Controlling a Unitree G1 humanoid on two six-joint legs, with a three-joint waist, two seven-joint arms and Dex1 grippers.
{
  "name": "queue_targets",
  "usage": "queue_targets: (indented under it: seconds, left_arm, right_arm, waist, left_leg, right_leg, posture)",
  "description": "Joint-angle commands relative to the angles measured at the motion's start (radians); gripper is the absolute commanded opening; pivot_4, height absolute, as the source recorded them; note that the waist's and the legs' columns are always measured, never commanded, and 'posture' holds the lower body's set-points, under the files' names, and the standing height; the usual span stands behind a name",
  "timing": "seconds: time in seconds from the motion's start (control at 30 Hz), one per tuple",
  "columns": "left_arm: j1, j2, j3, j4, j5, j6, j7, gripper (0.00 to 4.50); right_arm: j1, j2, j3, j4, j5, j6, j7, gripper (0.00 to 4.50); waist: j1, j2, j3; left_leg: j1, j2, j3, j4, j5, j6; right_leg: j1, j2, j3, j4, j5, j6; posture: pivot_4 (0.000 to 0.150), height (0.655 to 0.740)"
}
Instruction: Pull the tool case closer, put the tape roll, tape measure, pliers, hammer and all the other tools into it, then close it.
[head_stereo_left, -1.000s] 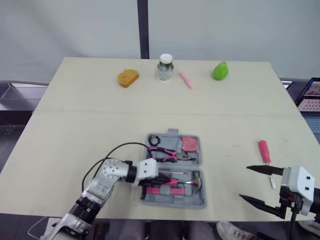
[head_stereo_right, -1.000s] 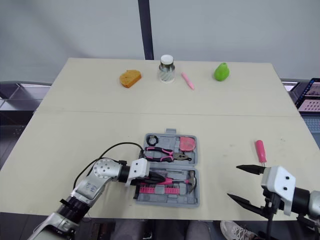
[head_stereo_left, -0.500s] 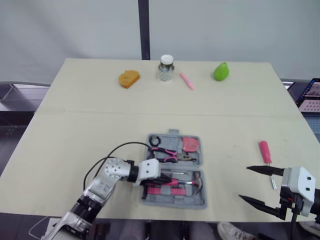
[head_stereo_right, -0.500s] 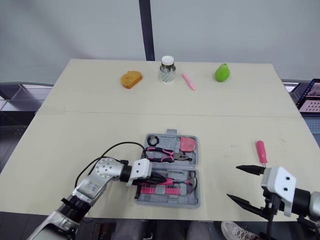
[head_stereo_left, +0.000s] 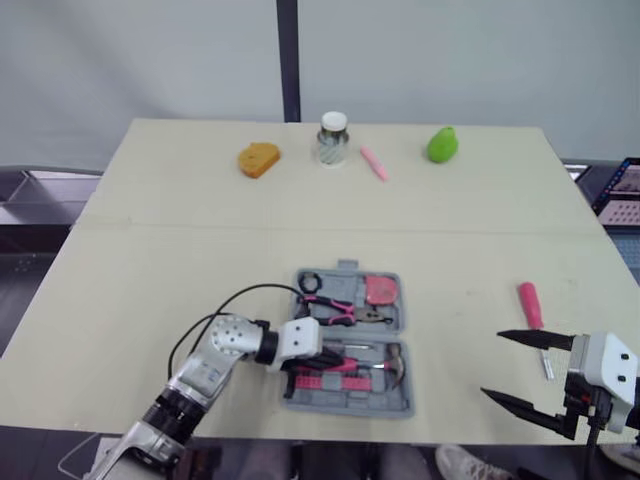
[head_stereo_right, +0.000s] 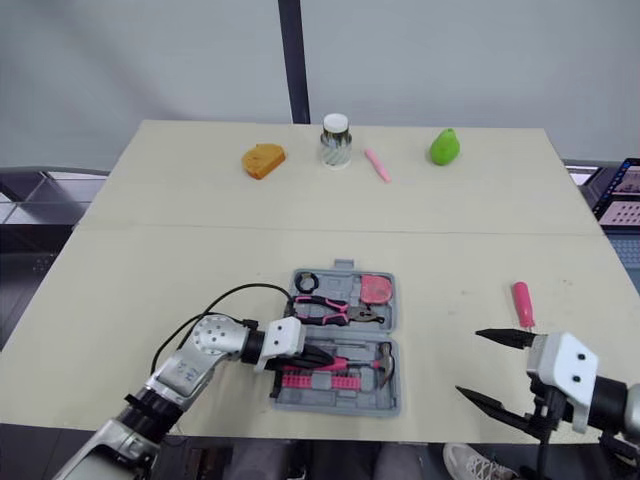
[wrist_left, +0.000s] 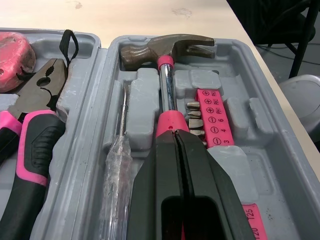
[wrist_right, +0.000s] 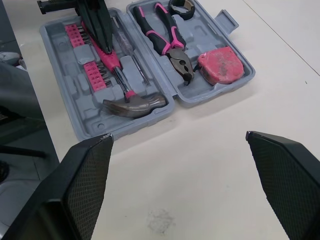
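Note:
The grey tool case (head_stereo_left: 345, 405) lies open near the table's front edge. It holds a black tape roll (head_stereo_left: 309, 281), a red tape measure (head_stereo_left: 379, 289), pink-handled pliers (head_stereo_left: 335, 305), a hammer (wrist_left: 165, 47), a clear-handled screwdriver (wrist_left: 117, 160) and a pink bit strip (wrist_left: 212, 117). My left gripper (wrist_left: 175, 134) is shut, its tips resting on the hammer's pink handle inside the case. A pink screwdriver (head_stereo_left: 528, 302) lies on the table to the case's right. My right gripper (head_stereo_left: 490, 364) hangs open just in front of that screwdriver, holding nothing.
Along the far edge sit an orange object (head_stereo_left: 258, 158), a glass jar with a white lid (head_stereo_left: 332, 138), a pink marker (head_stereo_left: 372, 162) and a green pear-shaped object (head_stereo_left: 441, 143). A black cable (head_stereo_left: 235, 300) loops from my left arm beside the case.
The view has shifted very slightly. Both grippers and the tools stay where they were.

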Motion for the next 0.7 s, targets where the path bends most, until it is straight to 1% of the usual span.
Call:
queue_targets:
  seconds: [0.03,0.13,0.27,0.5,0.6,0.7]
  left_arm:
    - [0.04,0.021,-0.076,0.103,0.104,0.042,0.012,0.08]
    - [0.044,0.025,-0.089,0.105,0.112,0.046,0.017,0.08]
    - [0.047,0.032,-0.107,0.106,0.124,0.054,0.02,0.08]
    - [0.044,0.042,-0.134,0.119,0.155,0.064,0.027,0.08]
    - [0.042,0.045,-0.147,0.125,0.172,0.063,0.032,0.08]
    - [0.039,0.044,-0.159,0.128,0.185,0.061,0.041,0.08]
  right_arm:
    - [0.007,0.009,-0.035,-0.028,0.02,0.003,-0.01,4.5]
    - [0.009,0.012,-0.035,-0.029,0.019,0.002,-0.012,4.5]
    - [0.009,0.013,-0.037,-0.03,0.021,0.004,-0.012,4.5]
    - [0.017,0.012,-0.048,-0.032,0.023,0.004,-0.008,4.5]
    - [0.018,0.011,-0.051,-0.033,0.024,0.006,-0.008,4.5]
    - [0.019,0.01,-0.052,-0.035,0.024,0.007,-0.009,4.5]
  waist:
    - [0.0,0.001,-0.002]
    - [0.0,0.005,-0.005]
    - [0.001,0.006,-0.007]
    - [0.001,0.008,-0.012]
    - [0.002,0.008,-0.013]
    - [0.002,0.012,-0.015]
  left_leg:
    - [0.001,0.0,0.0,0.0,0.0,0.0]
    - [0.003,0.001,-0.001,0.0,-0.002,0.0]
    - [0.012,0.001,-0.001,-0.005,-0.005,-0.001]
    - [0.015,0.001,-0.001,-0.007,-0.006,-0.001]
    - [0.016,0.001,-0.001,-0.007,-0.008,-0.004]
    - [0.018,0.002,-0.003,-0.007,-0.01,-0.005]
  right_leg:
    - [0.001,0.0,0.0,0.0,0.0,0.0]
    - [0.005,0.0,0.0,-0.005,0.0,0.0]
    - [0.015,-0.002,0.002,-0.011,0.0,0.0]
    - [0.018,-0.002,0.003,-0.014,0.0,0.0]
    - [0.021,-0.003,0.003,-0.018,0.0,0.0]
    - [0.027,-0.004,0.003,-0.024,0.001,0.002]
  posture:
    - [0.15,0.695]
    - [0.15,0.695]
    - [0.15,0.695]
    - [0.15,0.695]
    - [0.15,0.695]
    - [0.15,0.695]
